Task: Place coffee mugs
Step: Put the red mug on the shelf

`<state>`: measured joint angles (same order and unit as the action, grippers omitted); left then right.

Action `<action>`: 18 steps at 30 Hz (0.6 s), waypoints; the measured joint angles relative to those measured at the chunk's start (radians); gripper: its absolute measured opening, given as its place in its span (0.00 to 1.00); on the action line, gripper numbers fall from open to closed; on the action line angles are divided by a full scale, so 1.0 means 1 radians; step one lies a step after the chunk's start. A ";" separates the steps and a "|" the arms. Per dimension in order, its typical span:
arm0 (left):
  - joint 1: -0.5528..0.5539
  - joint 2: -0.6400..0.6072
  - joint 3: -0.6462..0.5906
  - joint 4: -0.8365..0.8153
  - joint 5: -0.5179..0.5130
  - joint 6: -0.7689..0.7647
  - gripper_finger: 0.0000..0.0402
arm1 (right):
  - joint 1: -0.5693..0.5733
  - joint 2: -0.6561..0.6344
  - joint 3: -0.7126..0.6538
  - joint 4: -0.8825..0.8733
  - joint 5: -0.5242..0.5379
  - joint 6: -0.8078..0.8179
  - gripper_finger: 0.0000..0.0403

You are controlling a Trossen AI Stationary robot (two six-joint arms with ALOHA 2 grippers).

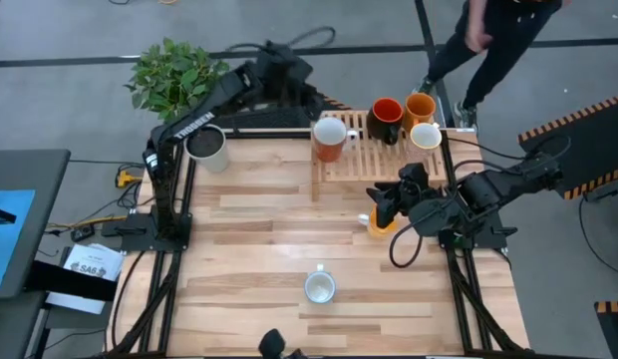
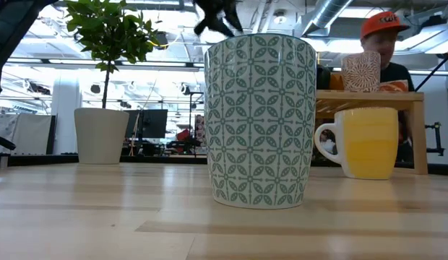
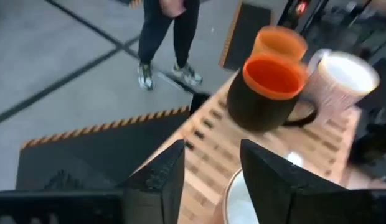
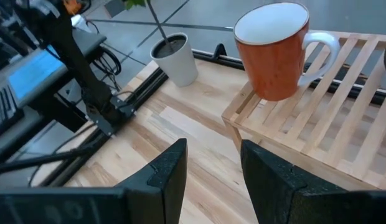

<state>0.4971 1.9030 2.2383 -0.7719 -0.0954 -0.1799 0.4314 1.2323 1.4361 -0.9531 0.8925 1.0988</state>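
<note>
Four mugs stand on the slatted wooden rack (image 1: pixel 389 155) at the table's far side: brown-orange (image 1: pixel 329 138), red with a dark outside (image 1: pixel 386 120), orange (image 1: pixel 420 107) and cream (image 1: pixel 426 136). A yellow mug (image 2: pixel 365 141) stands on the table in front of the rack. A pale patterned mug (image 1: pixel 319 287) stands alone near the near edge. My left gripper (image 3: pixel 211 174) hovers open over the rack's far left corner, beside the brown-orange mug's rim (image 3: pixel 236 196). My right gripper (image 1: pixel 376 194) is open above the yellow mug (image 1: pixel 377 223), pointing toward the brown-orange mug (image 4: pixel 274 50).
A white pot (image 1: pixel 207 148) with a leafy plant (image 1: pixel 174 75) stands at the far left corner. A person (image 1: pixel 488 40) moves beyond the far right edge. Bare wood lies across the table's middle and left (image 1: pixel 249 229). Cables (image 1: pixel 404 249) hang by the right arm.
</note>
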 joint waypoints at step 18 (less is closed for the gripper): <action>-0.175 -0.501 -0.669 0.402 0.108 0.008 0.06 | -0.094 0.069 -0.001 0.089 -0.053 -0.198 0.44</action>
<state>0.3222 1.4024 1.5694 -0.3700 0.0128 -0.1719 0.3374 1.3009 1.4349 -0.8642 0.8391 0.9012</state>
